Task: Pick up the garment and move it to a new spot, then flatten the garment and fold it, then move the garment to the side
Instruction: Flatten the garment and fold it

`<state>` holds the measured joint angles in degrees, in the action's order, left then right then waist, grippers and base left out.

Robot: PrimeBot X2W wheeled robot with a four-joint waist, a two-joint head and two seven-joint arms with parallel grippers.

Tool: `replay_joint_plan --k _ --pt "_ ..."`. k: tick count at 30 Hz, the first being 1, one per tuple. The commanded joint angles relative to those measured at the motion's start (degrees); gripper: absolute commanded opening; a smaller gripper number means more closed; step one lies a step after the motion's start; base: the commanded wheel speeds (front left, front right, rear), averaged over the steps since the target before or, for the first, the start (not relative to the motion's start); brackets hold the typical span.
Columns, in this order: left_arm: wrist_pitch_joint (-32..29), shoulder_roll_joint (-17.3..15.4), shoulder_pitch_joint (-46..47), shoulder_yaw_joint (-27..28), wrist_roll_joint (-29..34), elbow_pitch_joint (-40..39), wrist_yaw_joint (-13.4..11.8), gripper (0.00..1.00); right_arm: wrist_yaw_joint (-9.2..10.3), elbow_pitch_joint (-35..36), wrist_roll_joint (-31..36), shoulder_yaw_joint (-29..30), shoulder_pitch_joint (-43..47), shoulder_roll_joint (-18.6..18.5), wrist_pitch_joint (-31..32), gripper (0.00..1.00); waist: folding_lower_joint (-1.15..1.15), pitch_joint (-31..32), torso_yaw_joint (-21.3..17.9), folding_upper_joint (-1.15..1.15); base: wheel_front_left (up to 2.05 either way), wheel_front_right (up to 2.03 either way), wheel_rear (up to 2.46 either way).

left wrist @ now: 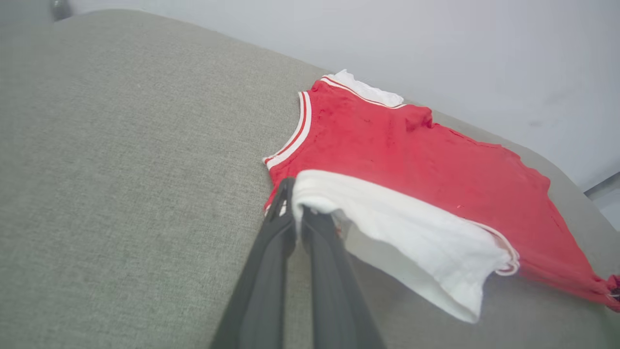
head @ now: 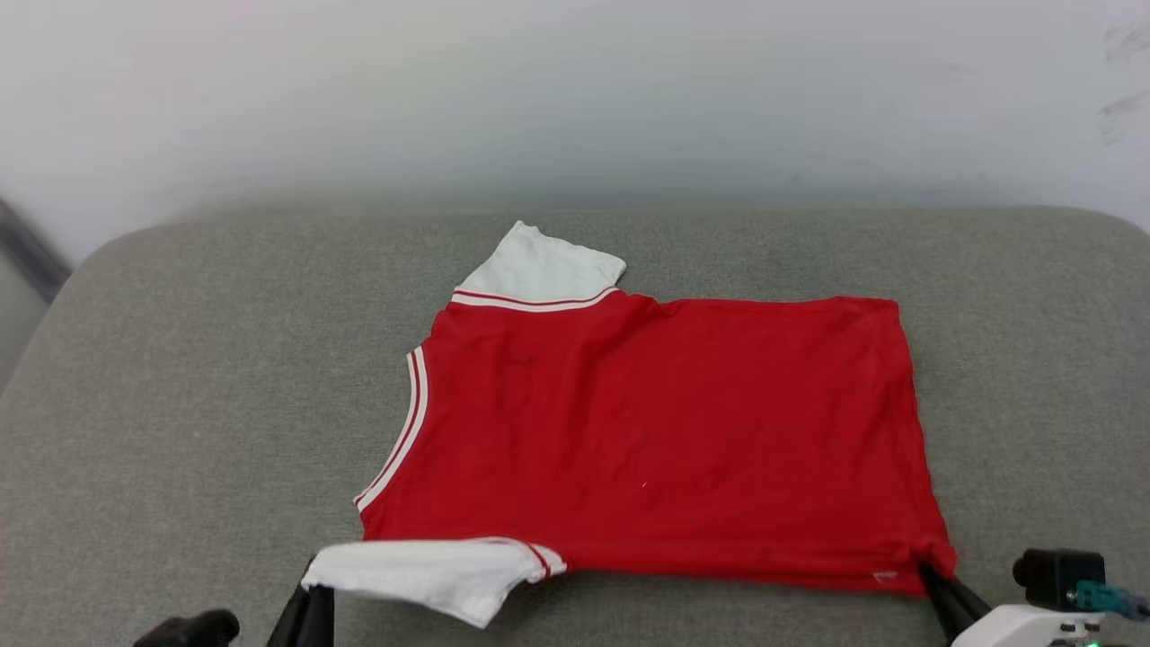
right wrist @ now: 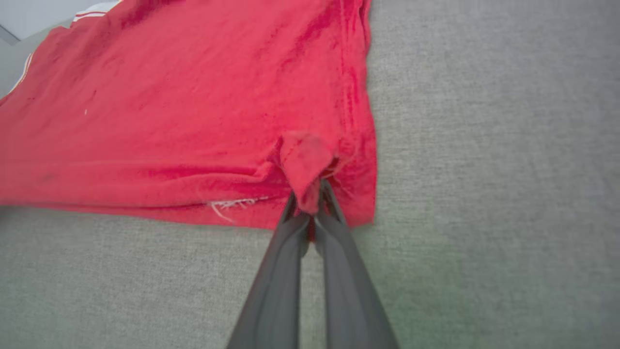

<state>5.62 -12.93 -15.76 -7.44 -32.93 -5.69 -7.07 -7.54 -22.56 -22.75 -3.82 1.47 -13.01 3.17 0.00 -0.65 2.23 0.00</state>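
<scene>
Garment: I see the red garment point(head: 665, 422) spread flat on the grey fabric-covered counter point(head: 180, 404). Its plain red side is up, the striped neckline faces the counter's left edge and the hem faces the right edge.
Garment position: it lies around the middle of the counter. Its lower side runs along close to the near edge and its upper side stops well short of the far edge.
Far sleeve: the far sleeve point(head: 539, 265) is white and lies flat, pointing at the far edge.
Near sleeve: the near sleeve point(head: 431, 575) is white with striped trim. It is raised off the counter and hangs open, with a shadow under it in the left wrist view.
Left gripper: my left gripper point(left wrist: 293, 203) comes up from the near left, fingers tilted forward. It is pinched together on the outer edge of the near sleeve.
Right gripper: my right gripper point(right wrist: 310, 206) reaches in low from the near right corner, with the pale wrist behind it. Its fingers are clamped on a small bunched fold at the garment's near hem corner point(right wrist: 307, 160).
Garment relative to the grippers: the body of the garment stretches away ahead of both grippers, between them along the near edge.
Beyond: a pale wall point(head: 575, 90) rises behind the counter's far edge.
</scene>
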Motion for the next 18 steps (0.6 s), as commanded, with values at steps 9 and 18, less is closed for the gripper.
replay_joint_plan --k 9,18 --pt "-1.16 -0.49 16.05 -2.04 -0.12 5.16 4.06 0.00 0.08 6.51 4.62 3.44 -7.06 1.79 6.31 0.00 0.00 -6.07 0.24 0.00 0.00 0.00 0.00" --pt "1.23 0.76 30.33 -3.74 -0.53 20.82 8.82 0.00 0.08 2.53 5.54 1.63 -15.92 1.12 8.42 0.00 0.00 -12.10 -0.23 0.00 0.00 0.00 0.00"
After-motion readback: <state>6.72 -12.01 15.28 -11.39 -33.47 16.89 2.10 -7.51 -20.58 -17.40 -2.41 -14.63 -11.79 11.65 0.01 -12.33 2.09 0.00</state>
